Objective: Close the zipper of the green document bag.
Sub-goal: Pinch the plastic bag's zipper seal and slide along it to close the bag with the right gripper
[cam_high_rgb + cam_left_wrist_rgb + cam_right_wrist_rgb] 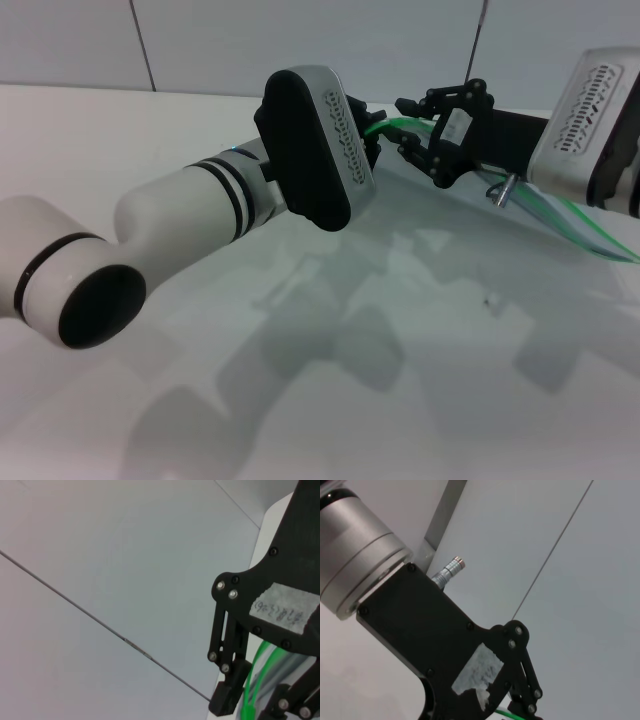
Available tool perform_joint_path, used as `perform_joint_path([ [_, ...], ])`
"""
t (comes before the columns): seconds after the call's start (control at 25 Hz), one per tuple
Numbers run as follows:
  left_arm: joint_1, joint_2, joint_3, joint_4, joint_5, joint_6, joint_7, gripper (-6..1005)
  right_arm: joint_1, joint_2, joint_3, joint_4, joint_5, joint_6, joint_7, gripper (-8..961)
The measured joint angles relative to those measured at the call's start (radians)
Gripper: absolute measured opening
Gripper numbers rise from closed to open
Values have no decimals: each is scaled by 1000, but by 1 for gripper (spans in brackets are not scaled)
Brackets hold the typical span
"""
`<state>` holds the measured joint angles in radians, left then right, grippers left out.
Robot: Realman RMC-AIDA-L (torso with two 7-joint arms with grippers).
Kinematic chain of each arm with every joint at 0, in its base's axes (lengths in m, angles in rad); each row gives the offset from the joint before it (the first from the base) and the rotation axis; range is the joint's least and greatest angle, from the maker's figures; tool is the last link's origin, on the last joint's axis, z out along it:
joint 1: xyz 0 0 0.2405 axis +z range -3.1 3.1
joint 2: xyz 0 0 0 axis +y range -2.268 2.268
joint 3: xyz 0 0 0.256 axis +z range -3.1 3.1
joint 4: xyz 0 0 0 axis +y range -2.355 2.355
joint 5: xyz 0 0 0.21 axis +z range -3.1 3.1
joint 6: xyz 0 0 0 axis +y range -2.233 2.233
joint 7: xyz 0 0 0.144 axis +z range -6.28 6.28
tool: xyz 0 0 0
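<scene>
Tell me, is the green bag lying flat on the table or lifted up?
Lifted up. The green document bag slants above the white table, held by the left gripper, with the right gripper part open.

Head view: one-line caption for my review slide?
Both arms meet over the white table, right tool and left tool at the green document bag's zipper.

Both arms are glossy white with black joint bands and rounded black end caps; each black linkage hand [440, 135] carries silver screws and a scribbled white tape label [285, 611]; wrist housings show slotted vents.
</scene>
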<state>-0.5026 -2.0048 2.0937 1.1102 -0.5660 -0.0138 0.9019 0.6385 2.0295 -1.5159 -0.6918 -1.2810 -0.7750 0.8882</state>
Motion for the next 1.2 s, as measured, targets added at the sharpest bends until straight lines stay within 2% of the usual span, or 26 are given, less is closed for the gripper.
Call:
perform_joint_path([
  [0.56,3,0,-2,0,0,0,9,52,3,0,-16,-4,3,-12,9,268],
  [0.76,3,0,-2,0,0,0,9,52,4,0,-17,-2,5,-8,9,212],
  [1.2,3,0,-2,0,1,0,9,52,6,0,-16,0,6,-9,11,159],
])
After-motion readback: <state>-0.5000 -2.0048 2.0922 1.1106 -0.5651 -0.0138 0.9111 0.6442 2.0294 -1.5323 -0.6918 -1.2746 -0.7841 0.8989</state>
